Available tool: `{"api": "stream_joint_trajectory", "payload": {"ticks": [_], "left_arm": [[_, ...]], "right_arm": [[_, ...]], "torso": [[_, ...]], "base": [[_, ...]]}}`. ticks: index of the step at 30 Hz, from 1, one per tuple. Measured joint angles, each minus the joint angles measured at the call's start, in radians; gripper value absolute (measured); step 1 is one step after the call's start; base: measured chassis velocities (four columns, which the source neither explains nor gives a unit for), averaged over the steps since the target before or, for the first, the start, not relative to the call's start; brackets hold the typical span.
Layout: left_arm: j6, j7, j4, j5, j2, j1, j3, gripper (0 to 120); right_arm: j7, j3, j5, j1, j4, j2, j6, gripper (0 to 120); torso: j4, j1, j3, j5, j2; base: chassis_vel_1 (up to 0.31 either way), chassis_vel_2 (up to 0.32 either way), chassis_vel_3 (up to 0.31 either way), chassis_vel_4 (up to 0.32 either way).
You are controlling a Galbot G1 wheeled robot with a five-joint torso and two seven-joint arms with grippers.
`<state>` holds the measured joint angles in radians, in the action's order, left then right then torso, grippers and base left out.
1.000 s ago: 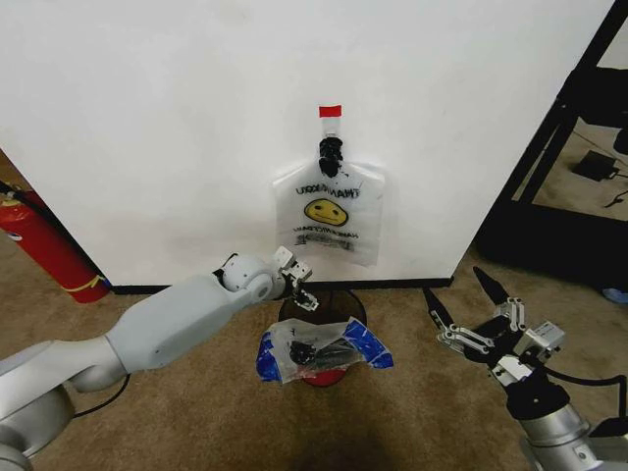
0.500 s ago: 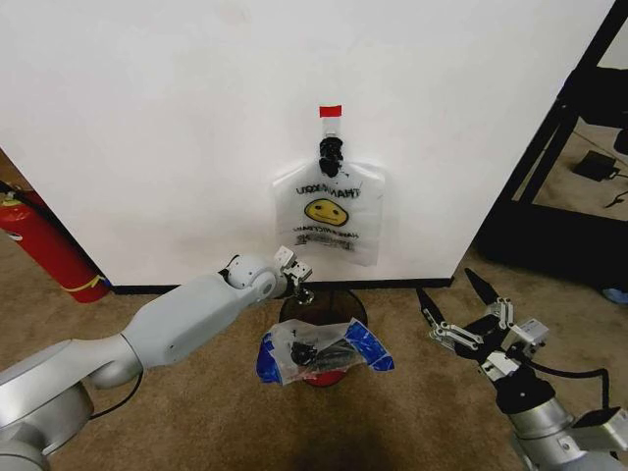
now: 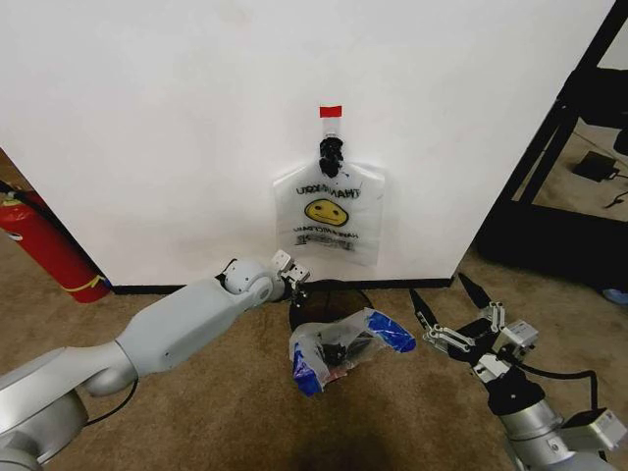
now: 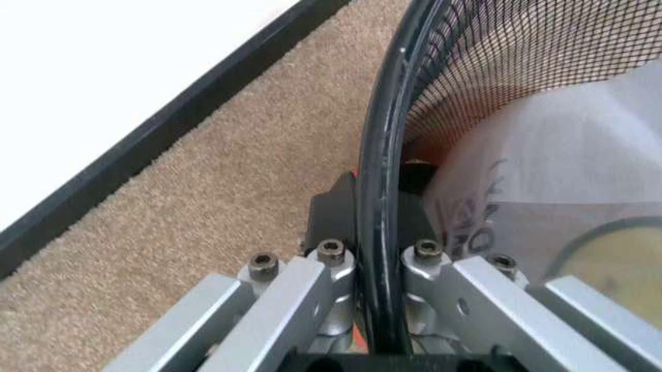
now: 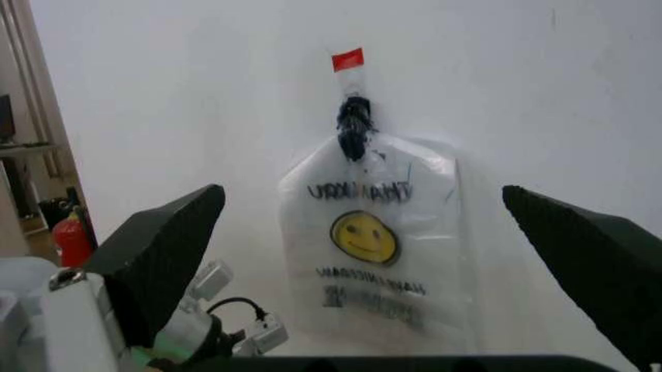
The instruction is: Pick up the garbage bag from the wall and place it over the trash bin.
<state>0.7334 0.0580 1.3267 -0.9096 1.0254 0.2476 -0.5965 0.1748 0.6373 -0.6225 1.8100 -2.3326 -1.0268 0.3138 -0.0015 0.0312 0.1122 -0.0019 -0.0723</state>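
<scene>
The right claw [image 3: 446,312] hovers spread over the floor, right of the trash bin [image 3: 329,299]. The garbage bag [image 3: 345,343] drapes off the tilted bin's near rim. The left claw [image 3: 297,287] pinches the far rim; judged best to steady it upright.

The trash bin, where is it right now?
In the head view the trash bin sits tipped on the carpet below the wall, the left gripper clamped on its rim, the garbage bag draped over it.
</scene>
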Motion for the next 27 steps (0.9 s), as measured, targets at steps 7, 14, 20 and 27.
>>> {"api": "stream_joint_trajectory", "payload": {"ticks": [7, 14, 20, 27], "left_arm": [[0.002, -0.094, 0.106, -0.101, -0.065, 0.056, 0.063, 0], [0.003, -0.315, 0.206, -0.275, -0.142, 0.156, 0.179, 0], [0.003, -0.529, 0.261, -0.438, -0.162, 0.247, 0.299, 0], [0.002, -0.716, 0.368, -0.523, -0.148, 0.395, 0.505, 0]], "right_arm": [[-0.013, -0.008, 0.000, -0.005, 0.005, -0.001, 0.000, 100], [-0.076, -0.047, 0.008, -0.040, 0.027, -0.002, -0.023, 100], [-0.120, -0.059, 0.010, -0.065, 0.052, 0.008, -0.044, 100], [-0.144, -0.071, 0.020, -0.083, 0.077, 0.012, -0.055, 100]], "torso": [[0.0000, 0.000, 0.000, -0.0001, 0.000], [0.0002, 0.000, 0.000, -0.0001, 0.000], [0.0000, 0.000, 0.000, -0.0002, 0.000], [0.0000, 0.000, 0.000, -0.0003, 0.000]], "base": [[0.000, 0.000, 0.000, 0.000], [0.000, 0.000, 0.000, 0.000], [0.000, 0.000, 0.000, 0.000], [0.000, 0.000, 0.000, 0.000]]}}
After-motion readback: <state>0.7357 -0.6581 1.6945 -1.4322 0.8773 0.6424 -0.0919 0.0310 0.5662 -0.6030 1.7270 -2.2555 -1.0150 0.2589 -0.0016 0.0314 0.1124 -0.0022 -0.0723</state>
